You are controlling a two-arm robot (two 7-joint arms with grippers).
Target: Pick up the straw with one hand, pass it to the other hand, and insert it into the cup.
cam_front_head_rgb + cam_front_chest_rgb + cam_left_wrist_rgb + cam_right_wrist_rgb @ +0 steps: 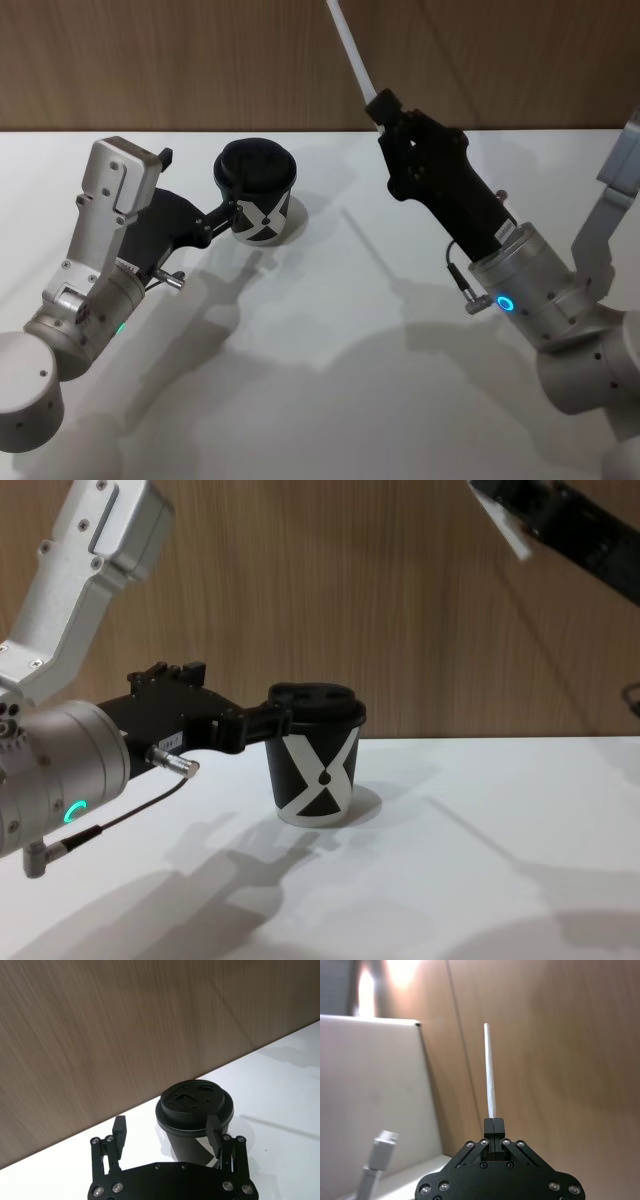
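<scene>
White straw (352,50) clamped in right claw (380,103), raised up and right of the cup (262,215) on the counter (330,340). Left claw (165,1125) spread apart at cup's lid. Risk: left claw could knock the cup over when pulling away for the handover.

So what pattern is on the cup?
The cup is black with a bold white X and a black drop mark, clearest in the chest view.

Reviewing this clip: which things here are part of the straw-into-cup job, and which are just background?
Part of the job:
straw, held up in the shut right gripper
cup, lid on, standing on the table
left gripper, open at the cup

Just there:
table
wooden wall behind
</scene>
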